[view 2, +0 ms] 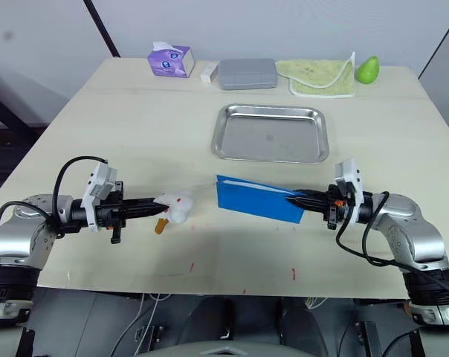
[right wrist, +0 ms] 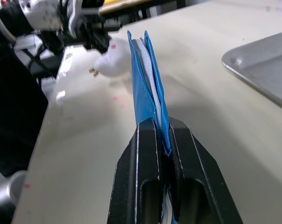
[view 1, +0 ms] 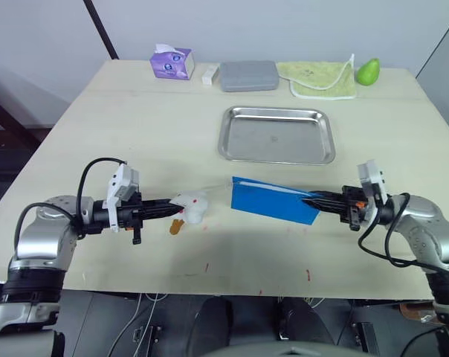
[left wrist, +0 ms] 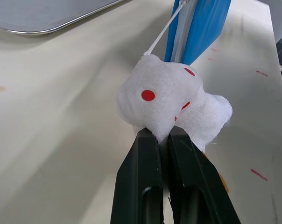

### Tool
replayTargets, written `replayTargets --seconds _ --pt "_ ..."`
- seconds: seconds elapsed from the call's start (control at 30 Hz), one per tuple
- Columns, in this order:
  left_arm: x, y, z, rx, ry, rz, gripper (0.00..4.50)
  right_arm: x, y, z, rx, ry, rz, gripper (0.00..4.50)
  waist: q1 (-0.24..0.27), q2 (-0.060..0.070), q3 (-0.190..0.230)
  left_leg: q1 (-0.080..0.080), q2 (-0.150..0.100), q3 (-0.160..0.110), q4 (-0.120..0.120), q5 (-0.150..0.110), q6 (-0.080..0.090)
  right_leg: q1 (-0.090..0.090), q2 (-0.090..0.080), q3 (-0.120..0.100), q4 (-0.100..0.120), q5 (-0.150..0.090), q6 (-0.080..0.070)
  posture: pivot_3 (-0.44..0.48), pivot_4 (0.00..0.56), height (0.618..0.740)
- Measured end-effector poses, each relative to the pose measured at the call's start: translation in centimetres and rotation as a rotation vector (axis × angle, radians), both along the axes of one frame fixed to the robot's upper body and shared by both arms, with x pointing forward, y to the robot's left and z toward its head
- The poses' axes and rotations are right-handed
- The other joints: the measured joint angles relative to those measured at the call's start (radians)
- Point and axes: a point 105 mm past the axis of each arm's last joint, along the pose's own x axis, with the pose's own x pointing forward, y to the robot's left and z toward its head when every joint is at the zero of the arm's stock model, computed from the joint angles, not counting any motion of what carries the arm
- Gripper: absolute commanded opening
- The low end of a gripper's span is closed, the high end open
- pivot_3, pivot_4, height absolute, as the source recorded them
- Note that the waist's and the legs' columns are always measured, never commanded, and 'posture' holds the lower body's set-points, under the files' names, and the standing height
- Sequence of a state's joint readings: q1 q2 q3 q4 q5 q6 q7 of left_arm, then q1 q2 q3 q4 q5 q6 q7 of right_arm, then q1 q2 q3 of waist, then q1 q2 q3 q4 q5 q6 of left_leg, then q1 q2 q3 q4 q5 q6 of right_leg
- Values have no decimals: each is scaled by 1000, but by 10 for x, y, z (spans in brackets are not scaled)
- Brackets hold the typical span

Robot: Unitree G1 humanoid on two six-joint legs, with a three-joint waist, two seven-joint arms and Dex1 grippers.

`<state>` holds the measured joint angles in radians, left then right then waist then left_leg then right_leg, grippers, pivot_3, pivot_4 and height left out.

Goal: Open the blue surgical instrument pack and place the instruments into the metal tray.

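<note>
The blue surgical instrument pack (view 1: pixel 275 199) hangs between my two grippers near the table's front, below the metal tray (view 1: pixel 276 134). My right gripper (view 1: pixel 314 199) is shut on the pack's right end; in the right wrist view the pack (right wrist: pixel 148 88) stands on edge with its white zipper line showing. A white fluffy pull with red dots (view 1: pixel 192 206) is tied to the pack's left end by a thin white cord. My left gripper (view 1: pixel 176 209) is shut on that pull (left wrist: pixel 169 100). The instruments are hidden. The tray holds nothing.
Along the far edge stand a purple tissue box (view 1: pixel 172 62), a small white block (view 1: pixel 210 74), a grey rectangular case (view 1: pixel 248 75), a yellow-green cloth (view 1: pixel 317 78) and a green pear (view 1: pixel 368 71). A small orange-brown tag (view 1: pixel 176 226) lies just below the pull.
</note>
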<state>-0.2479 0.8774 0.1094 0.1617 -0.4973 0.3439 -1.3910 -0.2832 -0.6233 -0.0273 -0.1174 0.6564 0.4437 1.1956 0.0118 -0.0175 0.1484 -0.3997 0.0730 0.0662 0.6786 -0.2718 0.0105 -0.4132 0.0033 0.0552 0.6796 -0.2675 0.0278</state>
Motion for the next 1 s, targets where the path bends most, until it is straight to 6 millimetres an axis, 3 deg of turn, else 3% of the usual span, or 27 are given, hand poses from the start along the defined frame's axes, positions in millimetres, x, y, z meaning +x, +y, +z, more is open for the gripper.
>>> replayTargets --seconds 0.5,0.73,0.87,1.0 --pt "-8 2 -19 79 1 -39 16 9 -3 41 281 85 -54 0 2 0 0 0 0 0 0 0 0 0 0 0 0 0 0 0 150 736" --pt "4 8 -11 91 -31 -20 16 8 -7 32 161 31 -68 0 0 0 0 -1 0 1 0 0 0 -1 0 0 0 0 0 0 150 736" --pt "14 17 -2 169 -80 -46 16 4 0 10 57 17 -38 0 -1 0 0 -1 0 1 -1 0 0 -2 1 0 0 0 0 0 150 736" --pt "26 20 0 244 -140 -77 16 4 5 3 9 -17 -15 0 0 0 0 -1 0 2 0 0 0 -2 0 1 0 0 0 0 150 736"
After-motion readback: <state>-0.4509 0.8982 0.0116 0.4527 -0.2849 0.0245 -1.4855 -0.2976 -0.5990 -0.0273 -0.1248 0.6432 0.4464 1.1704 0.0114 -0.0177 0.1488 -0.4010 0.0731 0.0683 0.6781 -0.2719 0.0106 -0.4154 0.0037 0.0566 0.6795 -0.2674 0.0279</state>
